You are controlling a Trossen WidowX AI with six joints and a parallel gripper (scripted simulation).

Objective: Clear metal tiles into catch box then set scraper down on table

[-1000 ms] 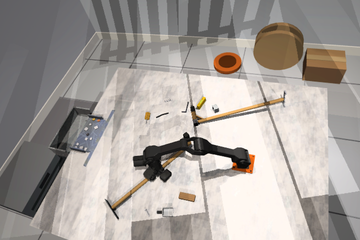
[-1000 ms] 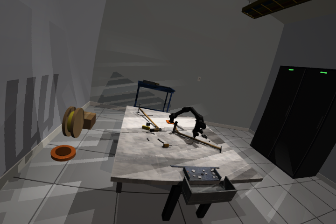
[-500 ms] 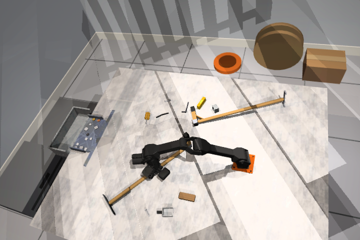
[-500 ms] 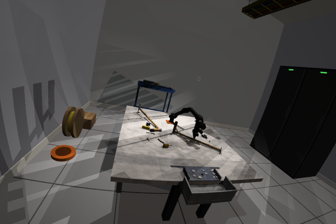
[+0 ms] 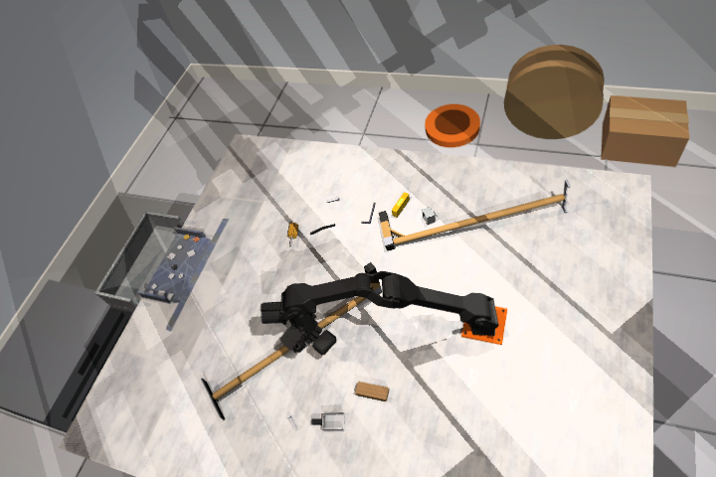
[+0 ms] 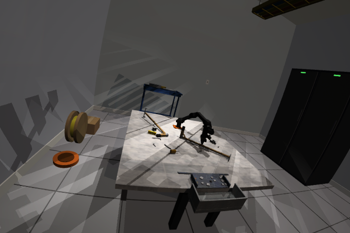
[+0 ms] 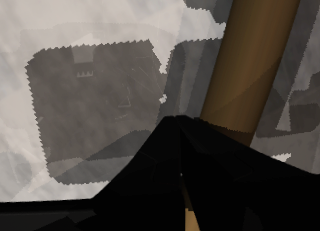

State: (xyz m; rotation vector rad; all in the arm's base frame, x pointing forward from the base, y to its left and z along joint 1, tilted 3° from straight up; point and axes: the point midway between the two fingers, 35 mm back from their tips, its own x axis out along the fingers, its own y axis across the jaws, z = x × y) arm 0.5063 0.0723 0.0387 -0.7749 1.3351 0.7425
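Holding nothing: with the arm (image 5: 432, 300) (image 6: 198, 114) arched out over the desk (image 5: 545, 360) (image 6: 142, 164), have the claw (image 5: 297, 346) (image 6: 202, 142) (image 7: 174, 126) closed, fingertips together, pointing down just beside the wooden handle of the long scraper (image 5: 258, 365) (image 6: 217, 151) (image 7: 250, 56). Cannot tell from these views whether touching it.

See the scraper lying slantwise across the desk, passing beneath the arm, with its dark blade (image 5: 212, 398) (image 6: 229, 157) well apart from the steel bench plate (image 5: 162, 276) (image 6: 218, 186). Count several small tiles (image 5: 190, 253) (image 6: 201, 177) on that plate, spread over its surface, some bunched near one side. Find the catch box (image 5: 123, 252) (image 6: 219, 206) right at the plate's far end, beyond the desk's edge.

Notice a second long-handled tool (image 5: 482, 219) (image 6: 155, 121) on the other side of the arm, near a yellow block (image 5: 401, 204) (image 6: 151, 132), and a wooden block (image 5: 372, 391) on the scraper's side.
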